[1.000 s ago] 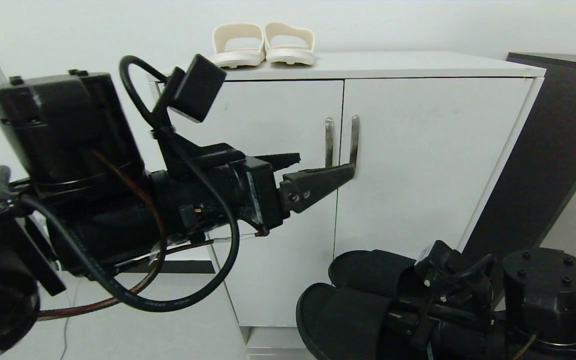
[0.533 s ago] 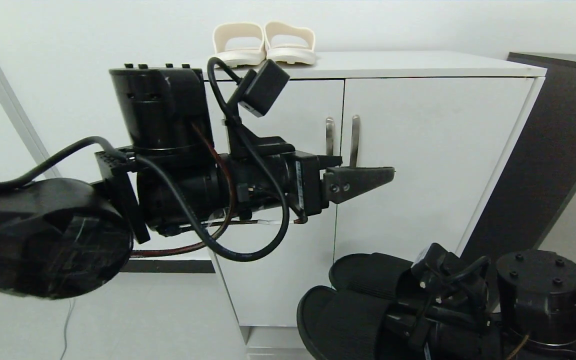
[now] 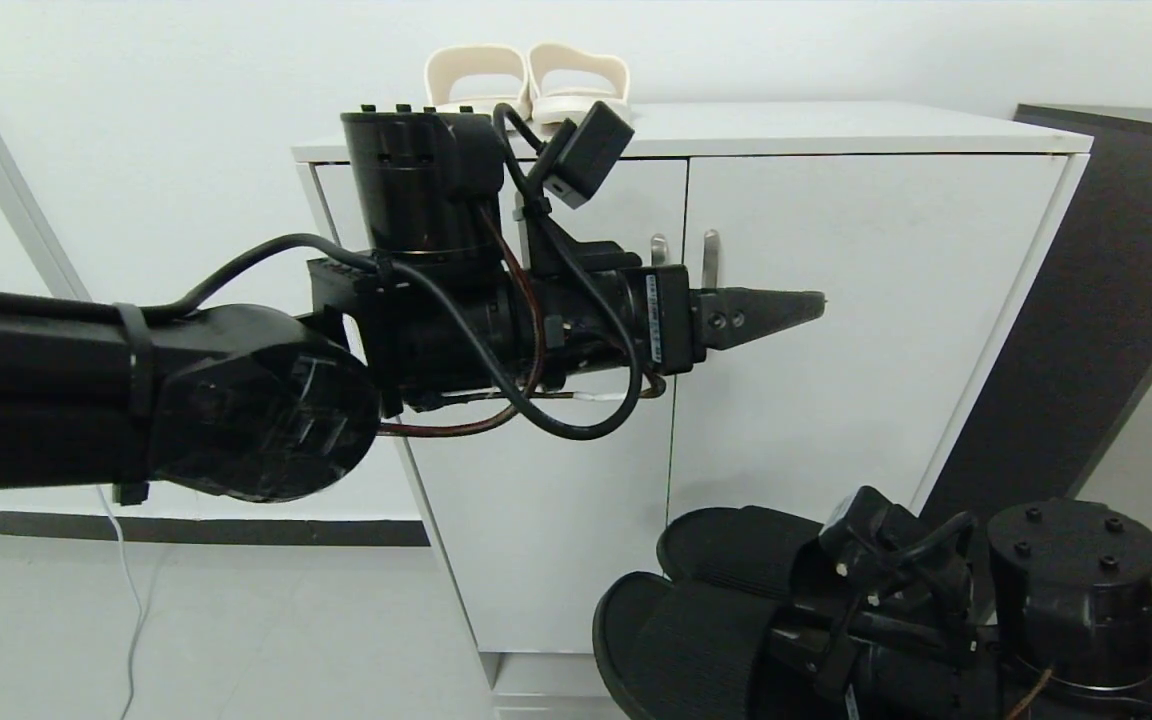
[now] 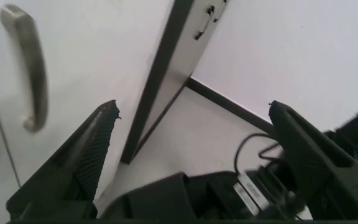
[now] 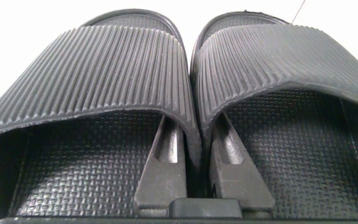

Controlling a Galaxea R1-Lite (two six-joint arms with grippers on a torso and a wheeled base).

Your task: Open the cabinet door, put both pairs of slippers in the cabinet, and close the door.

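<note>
Head view: your left arm [image 3: 236,400] lies level across the front of the white cabinet [image 3: 836,125], and both of the cabinet's doors are closed. The left gripper [image 3: 786,305] hangs in front of the cabinet's right door [image 3: 866,350], just past the two metal handles [image 3: 709,258] at the cabinet's middle seam. From this side-on angle you cannot tell whether its tip touches the door face. It carries nothing. The cream slippers [image 3: 528,85] stand side by side on the cabinet's top, toward its left end. The black slippers [image 3: 706,600] are low in front of the cabinet's base, below the right door, on the end of your right arm [image 3: 1076,590]. A dark panel [image 3: 1086,300] stands against the cabinet's right side.

Left wrist view: the left gripper's two fingers [image 4: 73,168] are spread wide apart, with nothing between them and nothing against either pad. One of the metal handles [image 4: 33,74] shows on the white door near one finger, apart from it. Past the cabinet's edge you see the dark panel [image 4: 173,62] and, beyond it, pale floor and wall.

Right wrist view: the right gripper [image 5: 194,124] has the black slippers [image 5: 104,68] in its grasp. Each of its fingers [image 5: 163,174] sits inside one slipper, under the ribbed strap. The two fingers are drawn close together, pinching the slippers' adjoining side walls between them, so the pair is held as one, side by side.
</note>
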